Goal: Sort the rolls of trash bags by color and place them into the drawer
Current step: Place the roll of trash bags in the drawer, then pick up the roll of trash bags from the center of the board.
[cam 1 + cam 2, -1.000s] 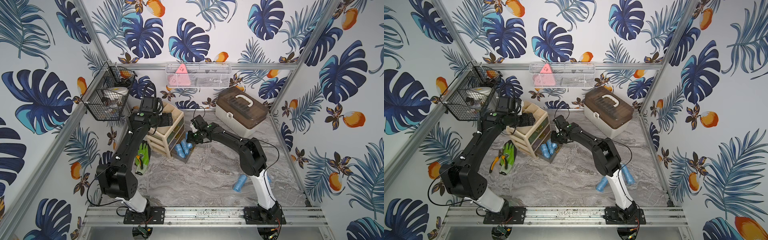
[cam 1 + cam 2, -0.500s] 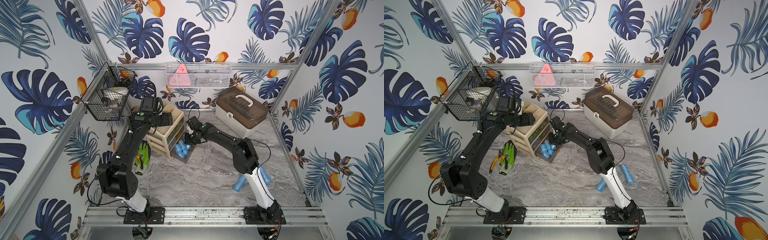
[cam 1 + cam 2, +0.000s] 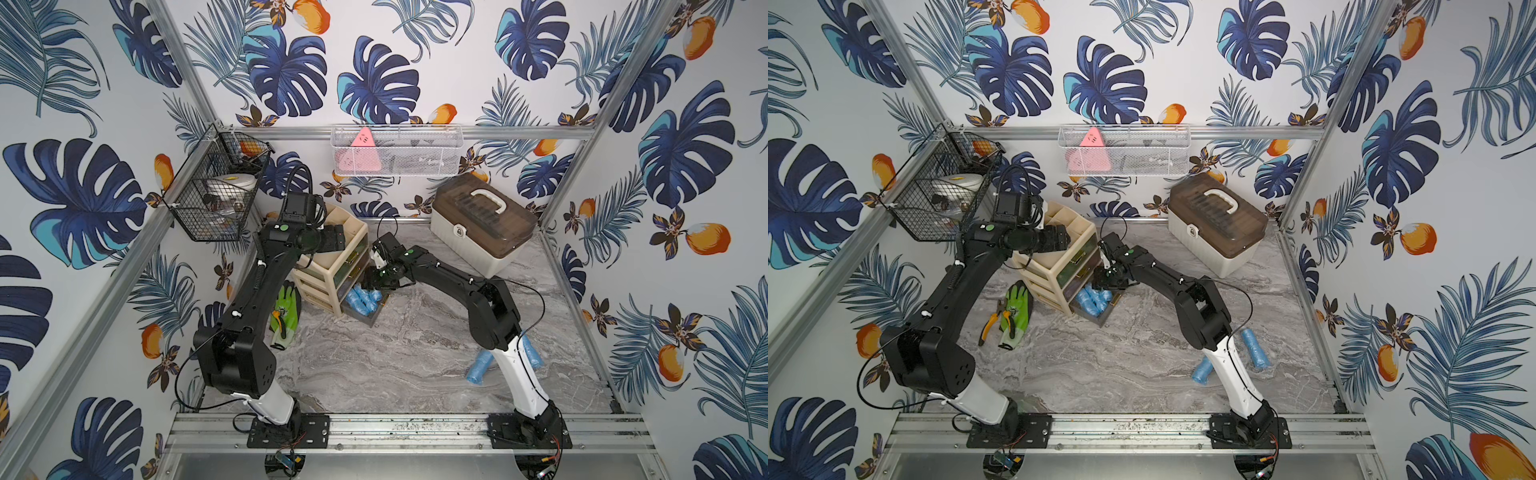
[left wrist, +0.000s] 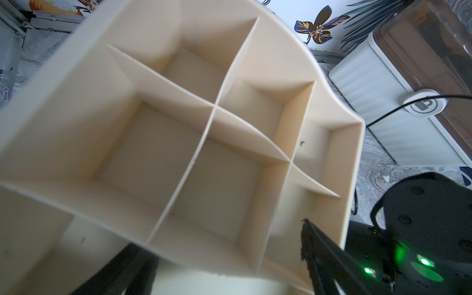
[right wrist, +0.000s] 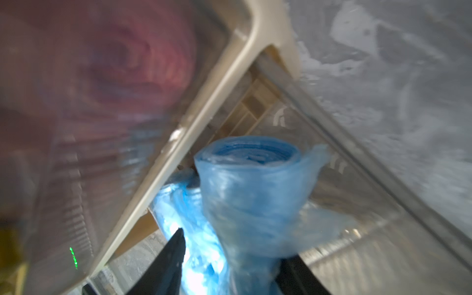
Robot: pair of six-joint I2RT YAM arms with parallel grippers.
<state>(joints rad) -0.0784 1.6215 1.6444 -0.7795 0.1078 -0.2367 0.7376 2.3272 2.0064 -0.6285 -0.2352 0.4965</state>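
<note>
Across the grey marble table (image 3: 415, 365) two black arms reach toward the back left corner. Left arm (image 3: 257, 299) is up over the cream drawer unit (image 3: 324, 286). Right arm (image 3: 449, 282) is bent low toward the unit's front. A storage box (image 3: 482, 228) with a brown lid and white handle sits at the back right, well apart from the unit. A black wire basket (image 3: 208, 199) hangs on the left wall and a white mesh basket (image 3: 399, 149) on the back wall. A green glove (image 3: 289, 303) lies flat just beside the unit, pliers (image 3: 994, 322) touching it. The bottom drawer (image 3: 372, 318) is pulled out, with several blue rolls (image 3: 361, 301) lying inside. Left pincer (image 4: 222, 240) has fingers spread wide at the rim of the unit's top tray; can't tell if they touch it. Right pincer (image 3: 374, 286) is right over the open drawer. One blue roll (image 5: 250, 194) stands between its fingers with a gap at one side, and the view is blurred, so I can't tell if it is gripped. Two loose blue rolls (image 3: 478, 370) lie on the table by the right arm's base. A pink roll (image 5: 122, 58) shows blurred behind a translucent drawer front.
</note>
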